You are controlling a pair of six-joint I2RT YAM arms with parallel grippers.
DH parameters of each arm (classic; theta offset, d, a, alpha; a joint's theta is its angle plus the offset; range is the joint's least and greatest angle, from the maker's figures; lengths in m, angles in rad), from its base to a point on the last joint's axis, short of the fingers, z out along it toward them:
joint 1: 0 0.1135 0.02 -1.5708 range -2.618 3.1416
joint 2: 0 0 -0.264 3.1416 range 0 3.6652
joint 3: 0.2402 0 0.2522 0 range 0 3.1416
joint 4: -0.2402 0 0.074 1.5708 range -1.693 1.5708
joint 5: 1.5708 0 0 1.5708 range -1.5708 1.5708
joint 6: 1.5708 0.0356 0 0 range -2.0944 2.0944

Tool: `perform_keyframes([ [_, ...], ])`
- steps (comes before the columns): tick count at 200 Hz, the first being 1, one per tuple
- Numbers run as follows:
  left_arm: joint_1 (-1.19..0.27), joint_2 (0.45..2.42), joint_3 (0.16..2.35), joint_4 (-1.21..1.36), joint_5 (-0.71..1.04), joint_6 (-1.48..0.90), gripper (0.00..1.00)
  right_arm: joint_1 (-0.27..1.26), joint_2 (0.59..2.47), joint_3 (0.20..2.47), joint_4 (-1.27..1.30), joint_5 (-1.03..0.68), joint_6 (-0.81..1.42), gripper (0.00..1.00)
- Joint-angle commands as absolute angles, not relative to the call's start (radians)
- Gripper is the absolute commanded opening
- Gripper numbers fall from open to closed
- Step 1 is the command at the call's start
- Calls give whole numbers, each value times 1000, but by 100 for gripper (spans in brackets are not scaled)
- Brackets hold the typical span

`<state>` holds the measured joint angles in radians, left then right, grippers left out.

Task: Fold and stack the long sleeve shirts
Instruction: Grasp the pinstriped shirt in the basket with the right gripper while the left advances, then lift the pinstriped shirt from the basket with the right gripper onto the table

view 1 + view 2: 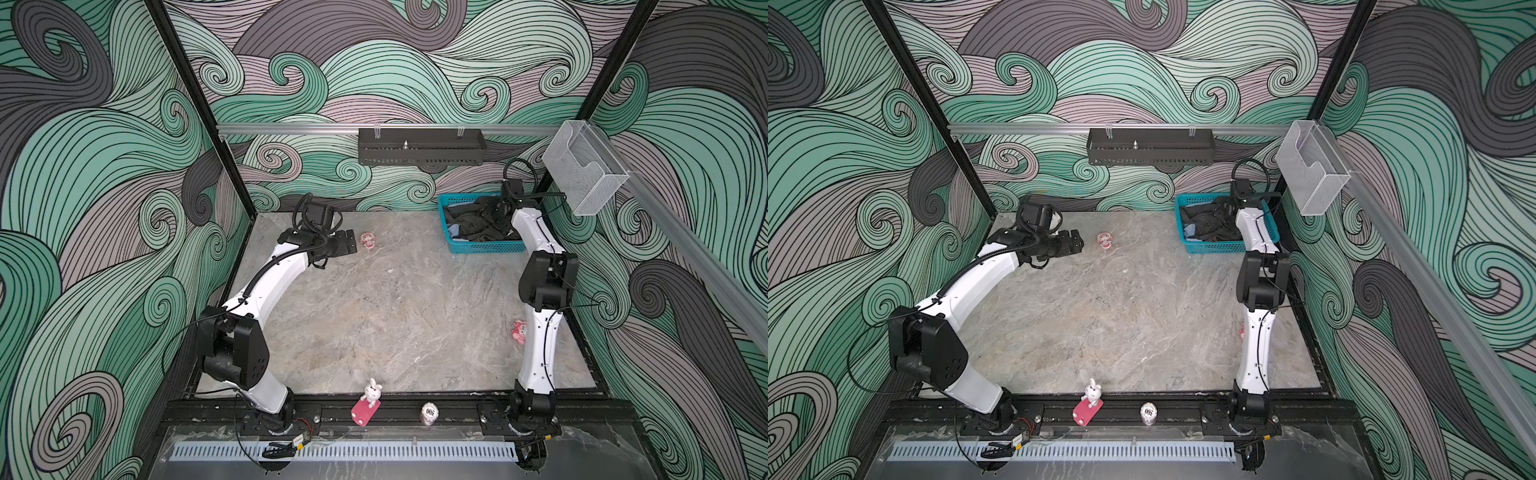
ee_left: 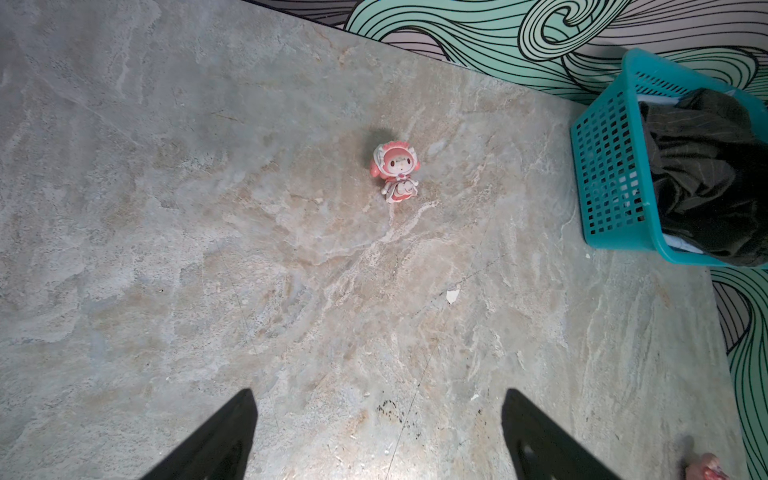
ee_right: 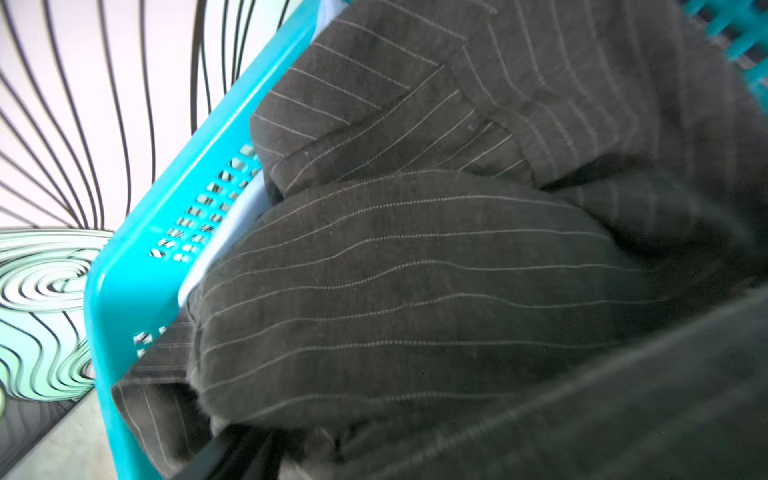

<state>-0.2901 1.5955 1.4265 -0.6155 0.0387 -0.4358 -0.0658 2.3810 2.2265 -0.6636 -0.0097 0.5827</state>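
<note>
R gripper [image 1: 493, 215] in basket [image 1: 482, 248], going for dark shirt [image 3: 415, 270]
Dark shirt crumpled atop blue shirt [image 1: 454, 230], both in basket at back right of table [image 1: 374, 311]. R gripper buried in cloth, can't tell jaw width; L gripper [image 2: 377, 395] wide, empty. Pinch top layer only, lift straight so blue shirt & basket don't follow.

Mid table [image 1: 395, 316] lies open; figurine [image 1: 367, 240] and seemingly full basket [image 1: 486, 248] stand behind.
</note>
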Motion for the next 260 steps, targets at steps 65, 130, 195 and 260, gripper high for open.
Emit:
perform_keyframes([
  [65, -302, 1547, 1457, -660, 41, -418, 92, -39, 2240, 2307, -695, -69, 517, 0],
  [130, -303, 1450, 1383, -619, 35, -411, 93, -17, 2078, 2323, -727, -67, 479, 0],
  [195, -303, 1393, 1364, -637, 40, -403, 93, 16, 2056, 2405, -804, -119, 430, 0],
  [260, -301, 1240, 1320, -691, 20, -390, 93, 106, 1879, 2629, -840, -266, 373, 0],
])
